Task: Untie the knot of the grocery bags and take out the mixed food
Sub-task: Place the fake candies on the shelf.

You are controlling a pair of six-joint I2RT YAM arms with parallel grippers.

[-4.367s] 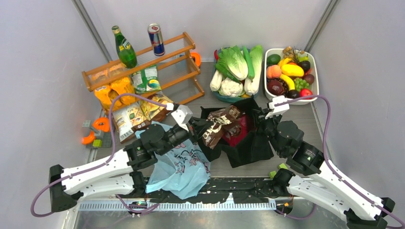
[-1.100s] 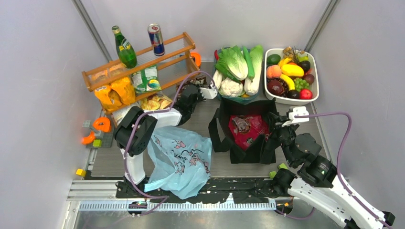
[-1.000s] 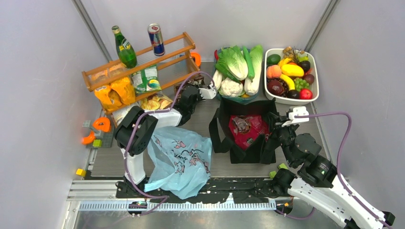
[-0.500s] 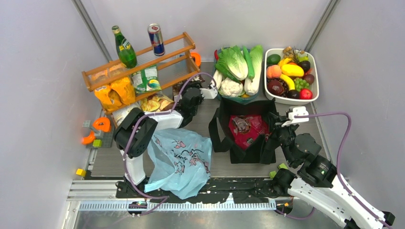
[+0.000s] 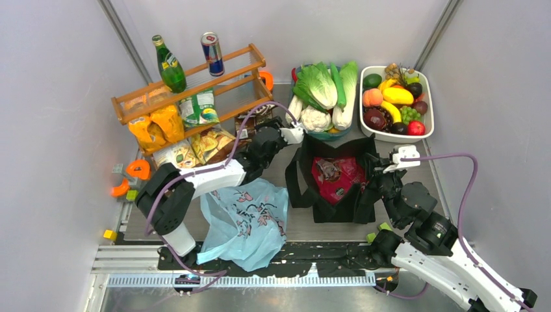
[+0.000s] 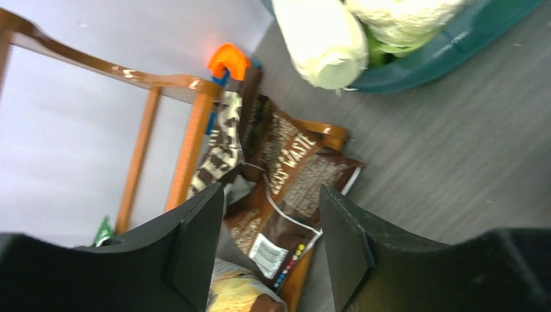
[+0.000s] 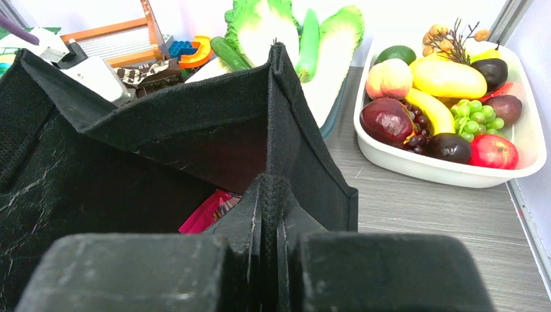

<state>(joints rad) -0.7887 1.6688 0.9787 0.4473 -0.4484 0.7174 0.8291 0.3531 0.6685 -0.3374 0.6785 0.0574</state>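
I see the dark brown snack packets [image 6: 286, 169] lying by the wooden rack [image 6: 195, 123], centre of the left wrist view, my left gripper [image 6: 269, 192] spread just above them. A pink-red packet [image 5: 334, 177] sits inside the black tote [image 5: 338, 207], mid-frame overhead, my right gripper [image 7: 266, 250] pinching its rim.

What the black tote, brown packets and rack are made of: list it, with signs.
The black tote: woven fabric, matte, with creases and a stitched hem. The brown packets: probably thin plastic film, printed, crinkled, faintly shiny. The rack: seemingly varnished wood, orange-brown with glossy highlights.
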